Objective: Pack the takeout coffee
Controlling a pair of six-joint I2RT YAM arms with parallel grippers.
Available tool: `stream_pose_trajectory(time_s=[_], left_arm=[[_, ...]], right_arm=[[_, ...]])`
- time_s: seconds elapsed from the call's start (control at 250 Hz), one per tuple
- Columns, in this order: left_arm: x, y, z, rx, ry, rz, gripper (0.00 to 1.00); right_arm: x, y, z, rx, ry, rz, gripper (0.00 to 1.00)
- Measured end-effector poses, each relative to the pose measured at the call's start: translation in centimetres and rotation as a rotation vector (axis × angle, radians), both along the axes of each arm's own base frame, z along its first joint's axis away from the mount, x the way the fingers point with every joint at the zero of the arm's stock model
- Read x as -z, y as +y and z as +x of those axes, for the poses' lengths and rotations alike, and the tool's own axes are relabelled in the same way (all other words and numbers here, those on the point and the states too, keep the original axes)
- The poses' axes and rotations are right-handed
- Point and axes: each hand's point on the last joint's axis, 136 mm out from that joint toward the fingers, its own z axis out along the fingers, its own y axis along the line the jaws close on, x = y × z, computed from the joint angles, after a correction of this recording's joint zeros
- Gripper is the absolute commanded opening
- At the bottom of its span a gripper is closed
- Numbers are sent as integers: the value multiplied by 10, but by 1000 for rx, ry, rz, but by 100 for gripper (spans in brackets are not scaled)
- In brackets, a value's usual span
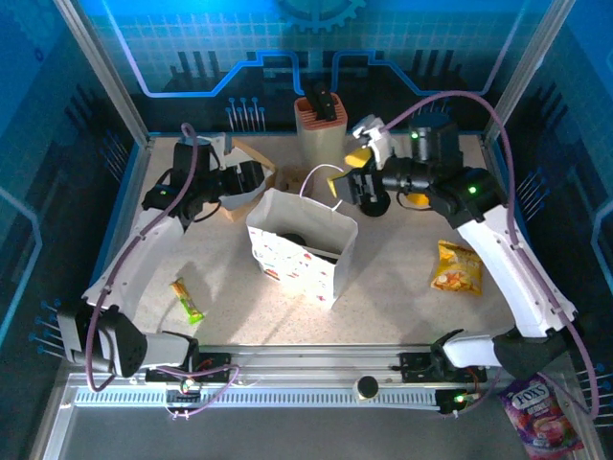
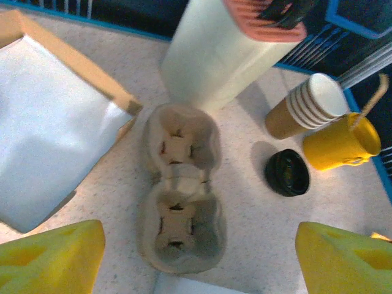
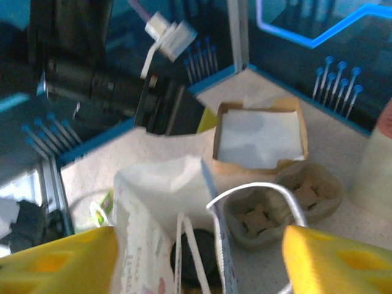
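Over the paper bag, right jaws are hanging open above a lidded coffee dropped inside. Left jaws, open, are hovering over the carrier. Next, probably: lifting clear of the bag's handles.

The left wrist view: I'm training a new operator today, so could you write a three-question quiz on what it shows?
1. True or false: a cup sits in each cell of the pulp carrier.
2. What lies on the table beside the stack of nested cups? A) a black lid B) a spoon C) a folded napkin
3. Fill in: the left gripper hangs above the carrier with its fingers ___ (open or shut).

Key: 1 false, both cells are empty; 2 A; 3 open.
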Motion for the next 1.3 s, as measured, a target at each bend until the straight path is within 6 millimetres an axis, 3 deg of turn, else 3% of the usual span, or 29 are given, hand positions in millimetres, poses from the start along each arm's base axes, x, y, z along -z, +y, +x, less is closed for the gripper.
stream_pose_trajectory(time_s=[0.12,0.256,0.428,0.599,0.899,1.091,1.303], left_arm=[[10,11,10,-39,33,38,84],[20,30,24,-101,65,63,89],[53,56,43,-179,146,81,98],[86,73,53,-232,217,129,97],[100,83,83,-245,252,213,94],[102,86,102,-233,272,269,92],[142,90,114,-204,366,341,91]], right_arm=[[-11,-32,31,139,-8,58,92],[-10,-73,65,338,1,70,98],[15,-108,102,557,29,-10,99],[47,-134,124,712,61,-125,99],[100,-162,140,818,141,-266,99],[124,-165,151,834,187,-299,99],[141,-166,148,824,218,-333,99]])
